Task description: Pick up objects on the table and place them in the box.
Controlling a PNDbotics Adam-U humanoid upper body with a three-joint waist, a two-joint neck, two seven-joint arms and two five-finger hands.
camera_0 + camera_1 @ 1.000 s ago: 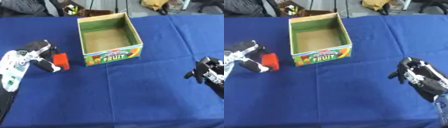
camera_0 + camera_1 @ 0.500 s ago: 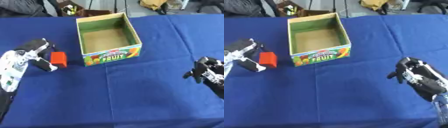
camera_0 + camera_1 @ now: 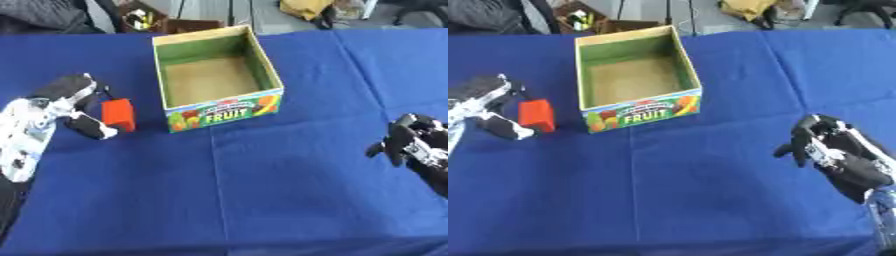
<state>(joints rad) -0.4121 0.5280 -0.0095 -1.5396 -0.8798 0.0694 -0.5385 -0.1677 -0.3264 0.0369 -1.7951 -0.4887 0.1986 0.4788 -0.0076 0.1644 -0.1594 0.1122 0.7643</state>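
Observation:
A small red block (image 3: 117, 114) is just left of the fruit box (image 3: 226, 107). The fingers and thumb of my left hand (image 3: 63, 102) are curled round its left side. The open cardboard box has green inner walls, a bare brown floor and "FRUIT" printed on its front. Nothing lies inside it. My right hand (image 3: 826, 145) hovers high at the right edge of the table. Its fingers are relaxed and hold nothing, far from the box and the block.
A blue cloth (image 3: 262, 190) covers the whole table, with a fold line running down its middle. Beyond the far edge lie bags and clutter (image 3: 308, 9) on the floor.
My left hand has carried the red block a little up and away from me, beside the box's left wall. The right hand has barely moved.

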